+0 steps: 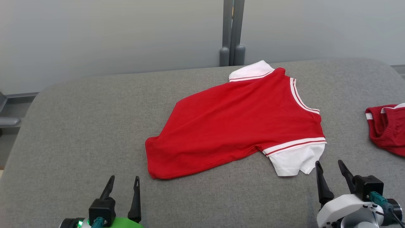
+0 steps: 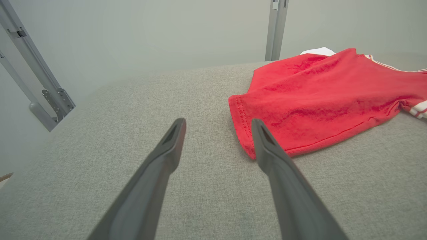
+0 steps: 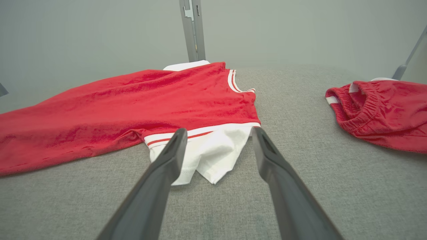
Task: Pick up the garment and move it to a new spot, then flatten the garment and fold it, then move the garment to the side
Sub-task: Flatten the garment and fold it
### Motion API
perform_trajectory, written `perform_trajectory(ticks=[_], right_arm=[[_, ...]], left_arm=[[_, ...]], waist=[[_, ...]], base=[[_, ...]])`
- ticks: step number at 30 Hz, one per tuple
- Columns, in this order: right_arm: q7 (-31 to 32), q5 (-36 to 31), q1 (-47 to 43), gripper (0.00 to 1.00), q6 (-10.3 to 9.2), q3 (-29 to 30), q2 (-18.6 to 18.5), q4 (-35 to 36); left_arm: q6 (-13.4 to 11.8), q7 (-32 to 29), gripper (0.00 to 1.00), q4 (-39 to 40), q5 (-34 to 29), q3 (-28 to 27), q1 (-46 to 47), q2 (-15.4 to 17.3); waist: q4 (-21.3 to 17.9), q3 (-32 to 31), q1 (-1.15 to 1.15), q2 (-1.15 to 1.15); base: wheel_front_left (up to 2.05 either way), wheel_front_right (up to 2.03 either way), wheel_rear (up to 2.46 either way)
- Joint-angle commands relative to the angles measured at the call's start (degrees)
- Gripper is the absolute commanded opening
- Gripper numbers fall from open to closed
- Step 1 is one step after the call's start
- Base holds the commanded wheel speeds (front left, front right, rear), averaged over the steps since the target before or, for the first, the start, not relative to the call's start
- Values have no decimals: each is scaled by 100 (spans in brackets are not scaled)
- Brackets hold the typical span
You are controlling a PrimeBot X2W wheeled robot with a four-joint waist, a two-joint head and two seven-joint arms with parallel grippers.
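Head view has the shirt [image 1: 240, 123] lying spread near the middle of the grey table [image 1: 79, 126]. Its red body is mostly flat. The hem is toward the robot's left and the striped neck trim toward its right, with one white sleeve on the far side and the other on the near side.

The left gripper [image 1: 124, 178] sits low at the near left, fingers pointing up the view. Its jaws are apart and empty, near the hem corner but clear of it. The right gripper [image 1: 328, 162] sits at the near right, jaws likewise spread with nothing between them. Its tips are just beside the near sleeve, and whether one brushes the cloth is hard to say.

A darker red bundle [image 1: 387, 128] lies at the table's right edge, well apart from the shirt. A grey post [image 1: 232, 31] stands behind the table against a pale wall.

Left wrist view adds the hem's stitching close by one finger and a metal bracket [image 2: 55, 101] off the table's edge. Right wrist view adds the bundle's gathered waistband and shows the near sleeve rumpled just beyond the fingertips.
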State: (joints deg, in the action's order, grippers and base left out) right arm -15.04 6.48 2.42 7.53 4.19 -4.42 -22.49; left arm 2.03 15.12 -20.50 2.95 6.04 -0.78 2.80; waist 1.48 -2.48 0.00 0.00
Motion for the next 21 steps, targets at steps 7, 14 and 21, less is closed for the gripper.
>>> perform_trajectory(ticks=[7,14,21], right_arm=[[-16,43,204,100,-8,-78,-78,-355],[-15,82,599,100,-9,-41,-133,-715],[-15,118,817,100,-8,72,-148,-948]], left_arm=[[15,-1,100,-41,161,249,238,22],[-43,-1,100,72,284,533,605,24],[-62,-1,100,114,342,639,760,24]], waist=[[-23,428,0,0],[5,1052,0,0],[69,1349,0,0]], base=[[0,0,0],[0,0,0],[0,0,0]])
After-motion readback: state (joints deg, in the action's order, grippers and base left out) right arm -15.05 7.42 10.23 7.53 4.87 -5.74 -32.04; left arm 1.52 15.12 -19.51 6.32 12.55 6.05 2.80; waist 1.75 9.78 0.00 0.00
